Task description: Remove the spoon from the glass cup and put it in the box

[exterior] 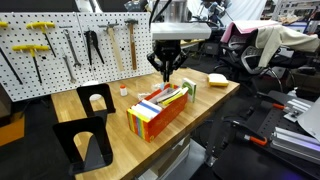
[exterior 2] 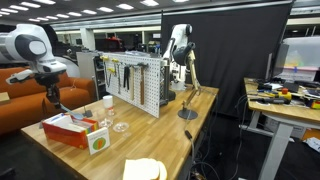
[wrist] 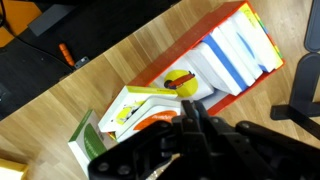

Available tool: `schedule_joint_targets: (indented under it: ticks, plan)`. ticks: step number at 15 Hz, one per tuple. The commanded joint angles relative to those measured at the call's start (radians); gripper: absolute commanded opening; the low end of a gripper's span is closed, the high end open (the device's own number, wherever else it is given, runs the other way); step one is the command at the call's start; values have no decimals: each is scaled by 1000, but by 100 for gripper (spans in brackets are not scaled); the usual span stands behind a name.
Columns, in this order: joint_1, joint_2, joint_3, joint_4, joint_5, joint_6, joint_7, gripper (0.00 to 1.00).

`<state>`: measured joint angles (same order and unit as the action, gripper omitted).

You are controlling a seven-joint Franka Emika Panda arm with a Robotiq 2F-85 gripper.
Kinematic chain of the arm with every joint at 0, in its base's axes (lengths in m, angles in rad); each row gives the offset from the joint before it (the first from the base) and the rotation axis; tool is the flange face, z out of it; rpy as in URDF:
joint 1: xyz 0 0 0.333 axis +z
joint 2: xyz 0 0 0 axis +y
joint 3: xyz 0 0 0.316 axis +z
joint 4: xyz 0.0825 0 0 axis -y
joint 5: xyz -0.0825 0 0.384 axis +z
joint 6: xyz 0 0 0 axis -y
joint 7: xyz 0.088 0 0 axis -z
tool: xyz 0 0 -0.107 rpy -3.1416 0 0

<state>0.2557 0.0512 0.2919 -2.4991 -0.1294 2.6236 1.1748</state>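
Wood of the counter (exterior: 205,98) carries the box (exterior: 160,108), and the hand (exterior: 165,68) hangs just above its top in an exterior view. In the wrist view, the rounded yellow and red shape beside the white and blue strips is a picture on a card in the box; the spoon is still in my fingers. The hand's fingers are dark and blurred, but clenched on the spoon. The glass cup (exterior 2: 120,123) stands near the box, its contents too small to make out. I judge the placing done or nearly so, with only letting go and the retreat left
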Motion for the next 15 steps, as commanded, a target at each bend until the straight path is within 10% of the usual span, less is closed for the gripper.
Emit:
schedule_joint_targets:
  ticks: [1,4,5,15]
  plan:
    - [13,61,-14,39,31,-1,-85,1]
    - [22,96,-20,59,31,-14,-116,1]
    - [24,103,-20,65,36,-17,-127,29]
    - [42,61,-23,90,48,-78,-181,92]
